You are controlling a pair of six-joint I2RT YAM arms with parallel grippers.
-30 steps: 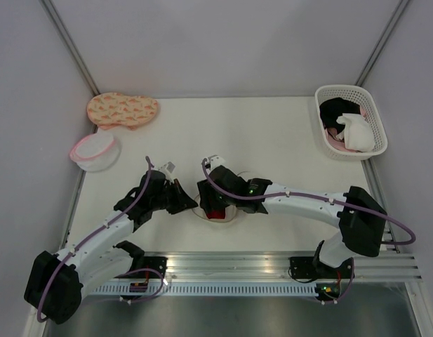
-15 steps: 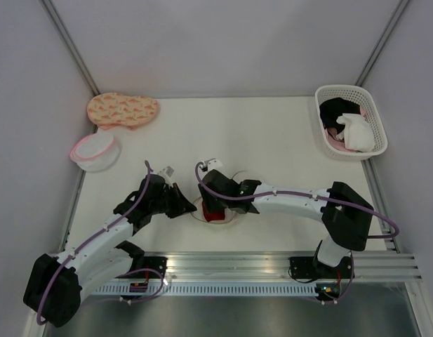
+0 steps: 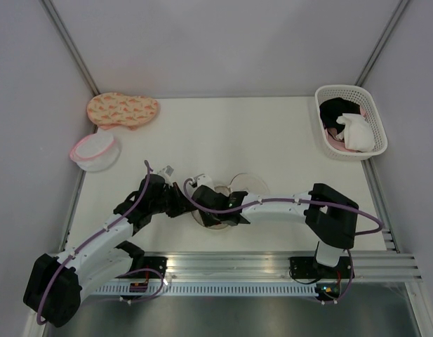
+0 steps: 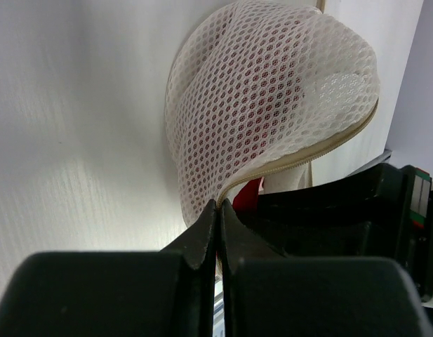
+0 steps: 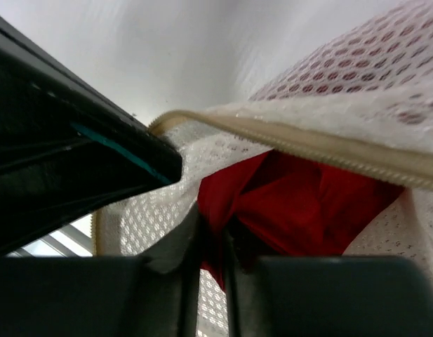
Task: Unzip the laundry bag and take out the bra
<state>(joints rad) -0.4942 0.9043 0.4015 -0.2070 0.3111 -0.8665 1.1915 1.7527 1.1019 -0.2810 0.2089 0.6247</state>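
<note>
The bag [image 4: 272, 105] sits low and centre in the overhead view, on the bench [image 3: 286, 133] just ahead of my two arms. Its zip is already open, and the two mesh halves gape enough to show the bra [image 5: 293, 203] as a bunch of red cloth inside the cream zip edge.

My left hand [image 4: 217, 225] is closed tight with the bag's rim caught between its tips. I judge this is to pin the bag down and hold the mouth apart, so the bag does not come along when the bra is pulled.

My right hand [image 5: 212, 277] reaches into the opening from the right of the frame. It is drawn narrow with a fold of the red cloth between its fingers, which looks like a grip for drawing the bra out. Most of the bra is not yet out.

The bench is pale and matt. In the overhead view:
- A round pink-rimmed pouch [image 3: 95, 151] and a flat orange patterned one [image 3: 123, 109] lie at the upper left.
- A white basket [image 3: 342, 88] with black, white and pink clothes stands at the upper right.
- Plain grey walls close the space on three sides.
- A metal rail [image 3: 272, 265] runs along the bottom.
</note>
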